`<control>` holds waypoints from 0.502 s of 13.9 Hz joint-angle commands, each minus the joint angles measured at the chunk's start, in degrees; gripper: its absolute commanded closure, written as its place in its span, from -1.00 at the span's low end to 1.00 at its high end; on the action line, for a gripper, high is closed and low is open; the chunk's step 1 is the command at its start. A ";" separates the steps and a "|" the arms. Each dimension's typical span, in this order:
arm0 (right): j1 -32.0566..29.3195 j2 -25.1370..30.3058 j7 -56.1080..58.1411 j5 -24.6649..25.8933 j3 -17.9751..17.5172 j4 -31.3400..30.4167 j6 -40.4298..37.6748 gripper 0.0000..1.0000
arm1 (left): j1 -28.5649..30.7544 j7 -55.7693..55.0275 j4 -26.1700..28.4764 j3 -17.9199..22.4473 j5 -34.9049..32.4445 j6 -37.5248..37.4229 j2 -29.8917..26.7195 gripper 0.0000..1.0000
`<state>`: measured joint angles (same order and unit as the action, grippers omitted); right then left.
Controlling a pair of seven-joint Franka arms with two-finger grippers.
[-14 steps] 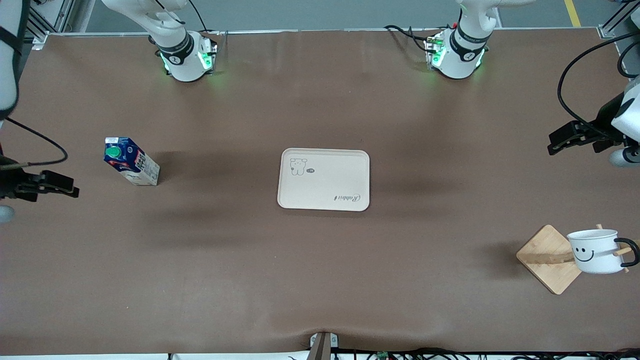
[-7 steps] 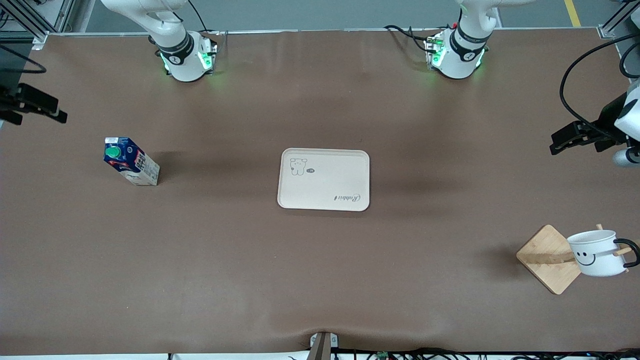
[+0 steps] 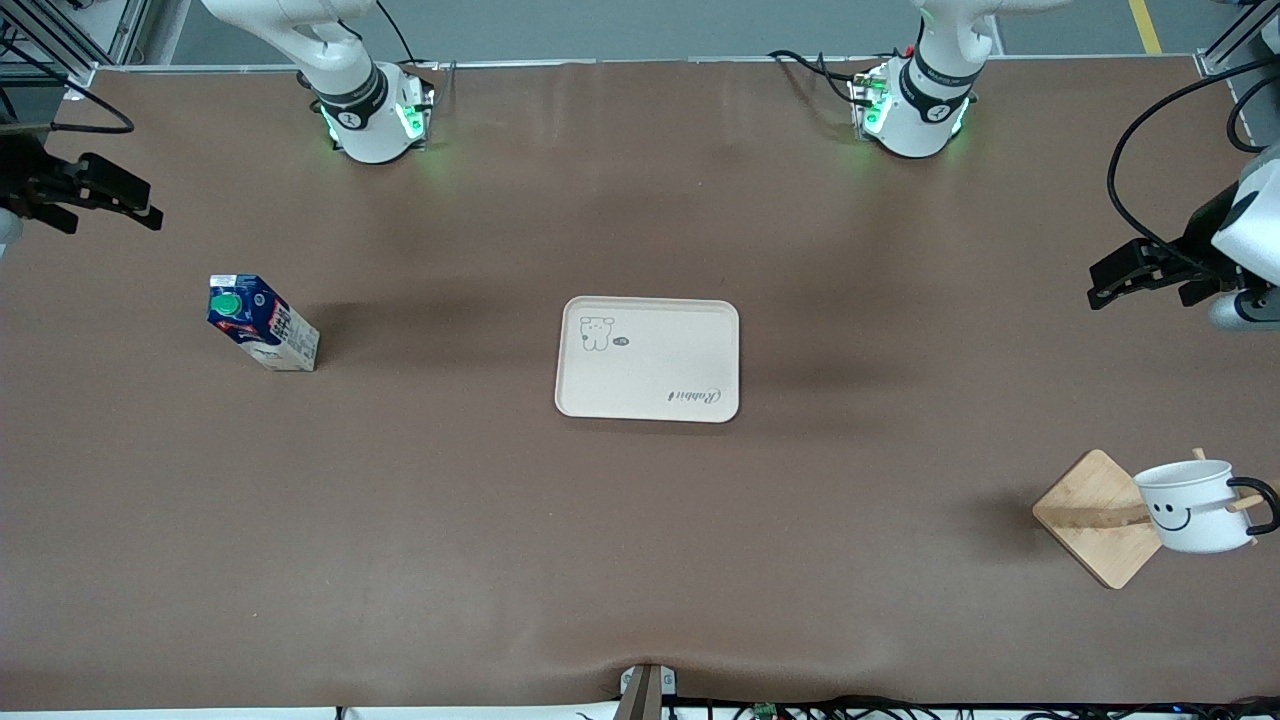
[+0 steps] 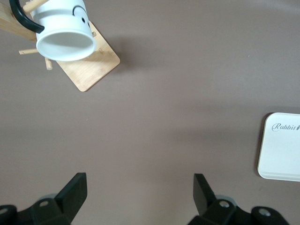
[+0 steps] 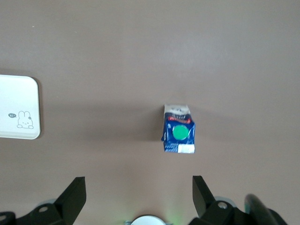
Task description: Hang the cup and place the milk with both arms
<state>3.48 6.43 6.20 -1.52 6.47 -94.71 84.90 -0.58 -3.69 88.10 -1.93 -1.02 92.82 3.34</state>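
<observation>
Cup (image 3: 1195,505) sits low in the front view at the left arm's end of the table. Its black handle is hooked over a peg of the wooden rack (image 3: 1095,515), so that half looks done. In the left wrist view the cup (image 4: 63,33) shows mouth-on and tilted.

Tray (image 3: 648,358), cream w/ rabbit print, lies mid-frame w/ nothing on it.

Milk carton (image 3: 262,325) stands upright on bare table toward the right arm's end, level w/ the tray and well apart from it. Long axis is vertical, green cap up.

Right gripper (image 3: 140,205) hangs over the table edge at that end, higher in the frame than the carton, fingers apart and holding nothing. In its wrist view the carton (image 5: 179,134) sits just off the centre line between the open fingers, seen cap-on. So it's the right arm's job: drop down onto the carton, grip across its narrow body, then carry toward the tray.

Left gripper (image 3: 1100,290) waits over the other end of the table, fingers apart, empty.
</observation>
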 commanded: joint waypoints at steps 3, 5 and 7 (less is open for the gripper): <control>-0.40 1.48 4.26 1.52 -0.23 -0.82 0.71 -1.00 | 0.40 0.26 -1.09 -0.01 0.75 -0.09 0.00 -1.00; -0.40 1.48 4.26 1.60 -0.23 -0.82 0.88 -1.00 | 0.40 0.18 -1.09 -0.01 0.75 -0.62 -0.27 -1.00; -0.40 1.39 4.17 1.69 -0.23 -0.82 0.62 -1.00 | 0.40 0.09 -1.09 -0.62 0.67 -1.06 -0.36 -1.00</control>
<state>3.41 6.59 9.61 -1.02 6.60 -94.71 85.42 -0.44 -3.69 87.60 -1.96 -1.02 92.71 3.34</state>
